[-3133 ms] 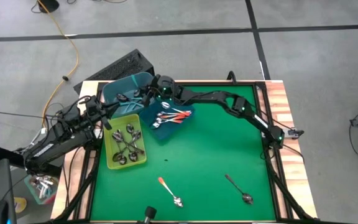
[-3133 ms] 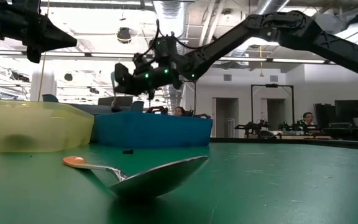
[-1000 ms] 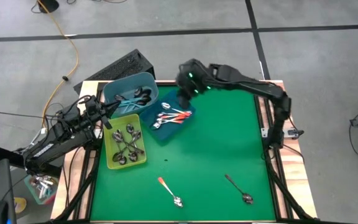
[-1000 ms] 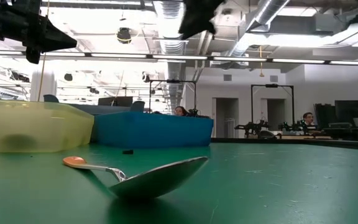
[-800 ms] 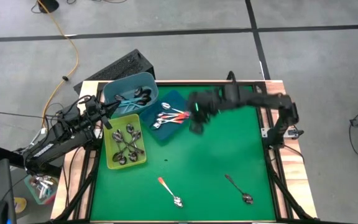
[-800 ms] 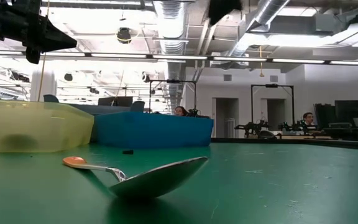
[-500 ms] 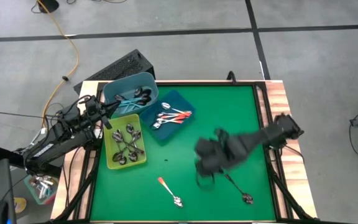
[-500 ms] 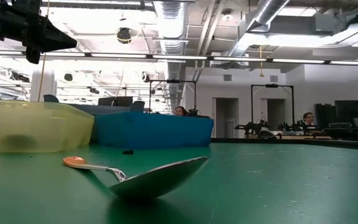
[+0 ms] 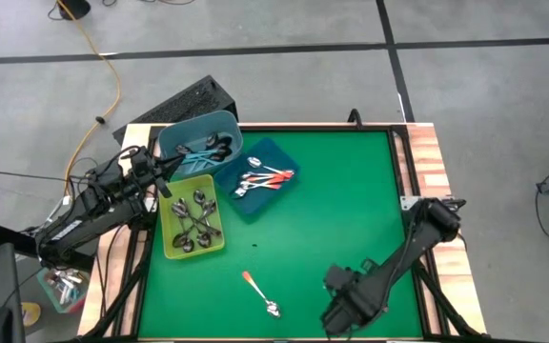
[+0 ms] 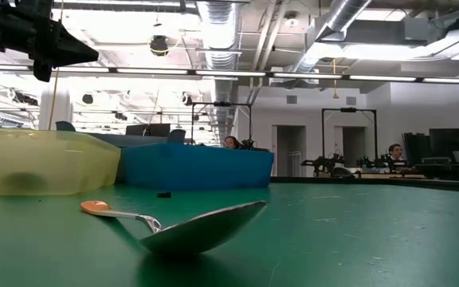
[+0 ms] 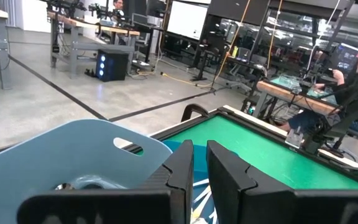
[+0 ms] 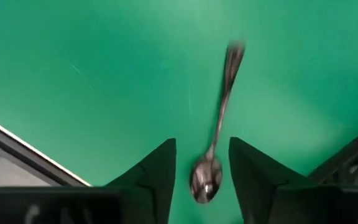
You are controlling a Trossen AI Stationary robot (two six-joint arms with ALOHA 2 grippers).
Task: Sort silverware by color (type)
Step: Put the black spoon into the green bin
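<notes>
Two spoons are left on the table, and the right end effector (image 12: 201, 163) hangs open and empty right over the silver spoon (image 12: 216, 124), bowl between its fingers, handle running straight ahead. Orange spoon (image 9: 258, 293) lies clear beside it, while the left end effector (image 11: 199, 163) waits pinched shut and empty, far off over the blue bin (image 9: 232, 124).

Three bins are counted at the upper left of the high view: one light blue bin (image 9: 198, 141), one dark blue tray (image 9: 273, 191) and one yellow-green bin (image 9: 172, 240). One orange-handled spoon (image 9: 256, 292) is seen loose on the green mat at lower centre. One plain metal spoon (image 12: 217, 130) is seen in the right wrist view. The binned spoons are too tangled for counting.
</notes>
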